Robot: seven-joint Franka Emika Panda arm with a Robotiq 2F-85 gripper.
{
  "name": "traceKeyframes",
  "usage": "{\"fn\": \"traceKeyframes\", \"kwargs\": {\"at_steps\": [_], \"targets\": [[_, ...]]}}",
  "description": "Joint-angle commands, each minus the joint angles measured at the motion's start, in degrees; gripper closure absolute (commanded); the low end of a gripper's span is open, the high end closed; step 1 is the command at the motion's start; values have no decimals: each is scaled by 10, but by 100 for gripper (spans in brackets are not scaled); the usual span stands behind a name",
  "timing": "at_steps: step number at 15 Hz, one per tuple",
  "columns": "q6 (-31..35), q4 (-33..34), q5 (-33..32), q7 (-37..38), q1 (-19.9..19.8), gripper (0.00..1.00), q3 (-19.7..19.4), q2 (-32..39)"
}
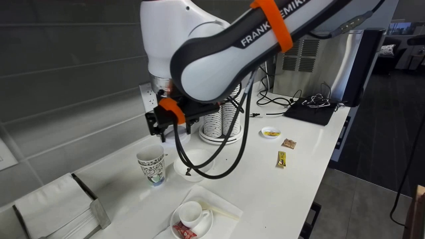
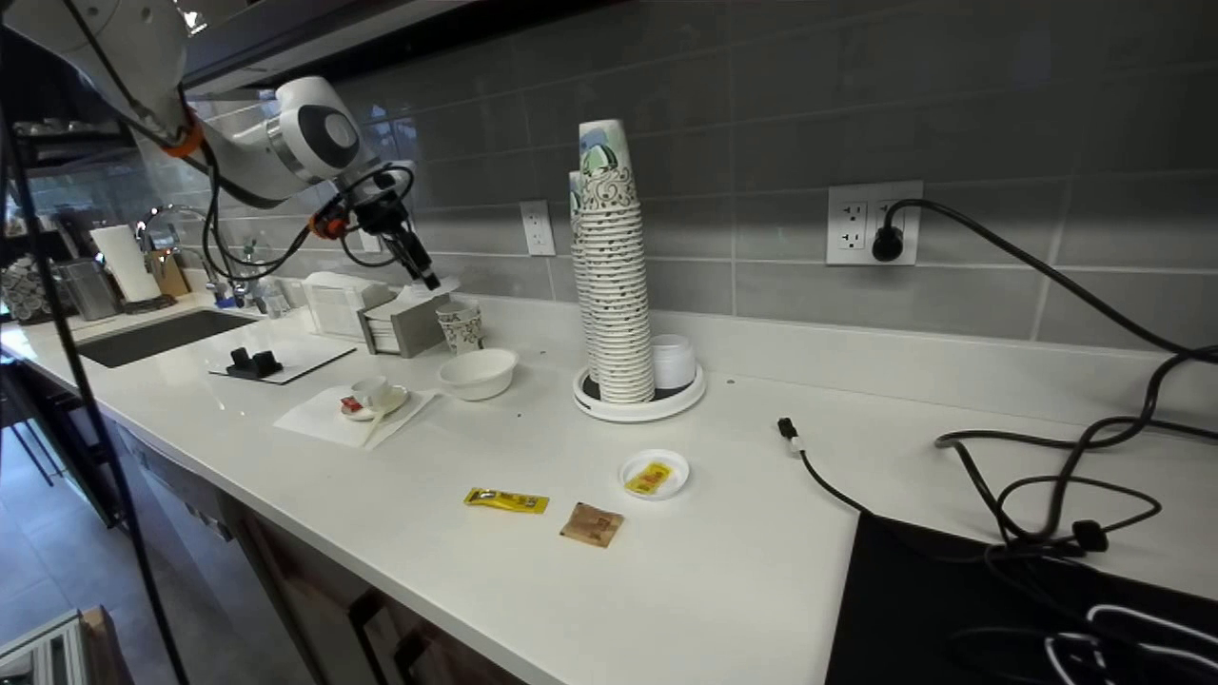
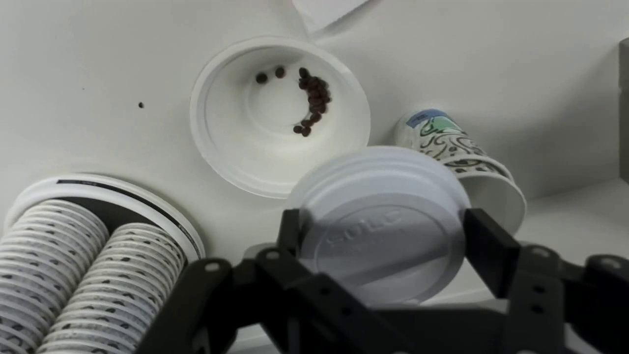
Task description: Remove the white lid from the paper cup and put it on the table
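Wrist view: tool (image 3: 385,238) clenched around the white lid (image 3: 383,211), gripping both edges.
White lid: within the tool's grasp, raised above the surface (image 1: 262,189).
Paper cup (image 1: 153,168): standing open-topped, lower than the tool.
White bowl (image 3: 223,118): below the tool.

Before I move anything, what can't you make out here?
Nested white dark-patterned paper cups: inside bottom, hidden by near walls in an exterior view.
Square brown paper packet: print, too small in both exterior views.
Round white plastic lid: far face, turned away, wrist view.

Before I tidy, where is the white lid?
The pincer holds the white lid, right of centre in the wrist view, with the white bowl at upper left.
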Motion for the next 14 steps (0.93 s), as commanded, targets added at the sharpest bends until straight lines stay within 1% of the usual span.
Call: {"fn": "traceKeyframes", "kwargs": {"at_steps": [1, 3, 5, 7, 9, 10, 12, 14], "targets": [[46, -137, -70, 127, -3, 42, 4, -96], [34, -193, -113, 206, -8, 42, 7, -140], [30, -250, -150, 272, -26, 42, 21, -188], [41, -313, -171, 316, -59, 42, 40, -237], [51, -368, -199, 342, -104, 42, 63, -275], [22, -292, -165, 304, -113, 17, 88, -217], [33, -338, -177, 314, -140, 17, 98, -251], [38, -354, -176, 315, -145, 17, 101, -264]]}}
